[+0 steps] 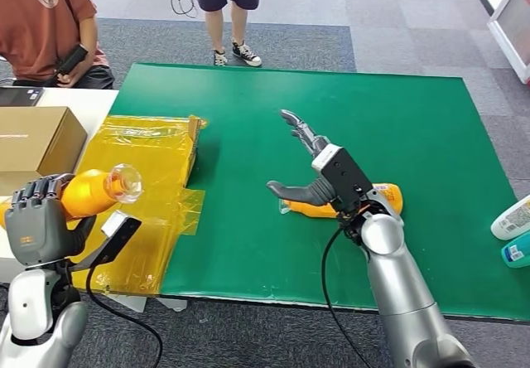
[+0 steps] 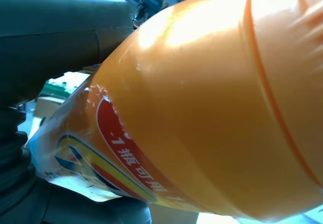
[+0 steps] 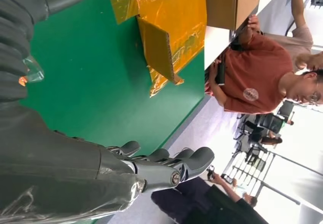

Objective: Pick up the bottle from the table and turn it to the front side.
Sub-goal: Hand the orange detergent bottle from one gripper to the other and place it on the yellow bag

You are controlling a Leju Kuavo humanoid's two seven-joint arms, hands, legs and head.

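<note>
My left hand (image 1: 37, 219) grips an orange bottle (image 1: 93, 190) with a clear cap (image 1: 125, 181), held lying sideways above the yellow wrapping at the table's left. In the left wrist view that bottle (image 2: 213, 98) is very close, and its red label (image 2: 125, 153) faces the camera. A second orange bottle (image 1: 388, 195) lies on its side on the green mat (image 1: 262, 119). My right hand (image 1: 319, 165) hovers just over it with thumb and fingers (image 3: 171, 163) spread and nothing in them. That bottle's clear cap (image 3: 33, 70) peeks past the right wrist cover.
A flattened cardboard box in yellow tape (image 1: 156, 148) lies at the mat's left edge, with a brown carton (image 1: 37, 136) beside it. Two other bottles (image 1: 513, 219) rest at the right edge. A seated person (image 1: 50, 20) and a standing person (image 1: 228, 3) are beyond the table.
</note>
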